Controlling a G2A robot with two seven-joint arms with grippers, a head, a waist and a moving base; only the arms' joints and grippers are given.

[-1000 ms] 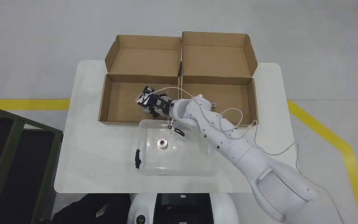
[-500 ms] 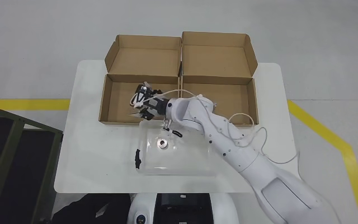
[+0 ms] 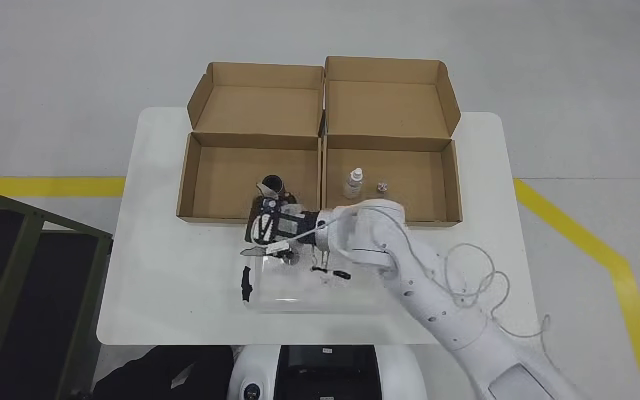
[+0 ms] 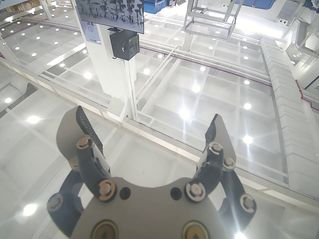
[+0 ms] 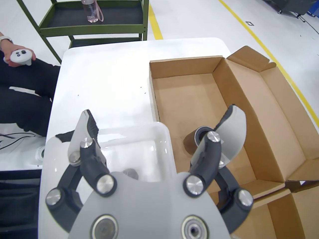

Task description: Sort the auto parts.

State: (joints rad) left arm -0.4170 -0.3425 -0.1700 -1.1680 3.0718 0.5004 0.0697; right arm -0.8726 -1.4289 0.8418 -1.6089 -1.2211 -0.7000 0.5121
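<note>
You have a dark cylinder with an open end (image 3: 271,186) in the left box (image 3: 215,185), near its right wall. The right box (image 3: 425,185) holds a small white bottle-shaped part (image 3: 354,182) and a tiny part (image 3: 381,186) just beside it. A small round metal part lies in the clear bin (image 3: 300,300) at the table's (image 3: 170,260) near edge.

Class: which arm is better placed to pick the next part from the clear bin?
Right. The right gripper hangs open over the clear bin holding a round part; the left gripper faces the ceiling.
</note>
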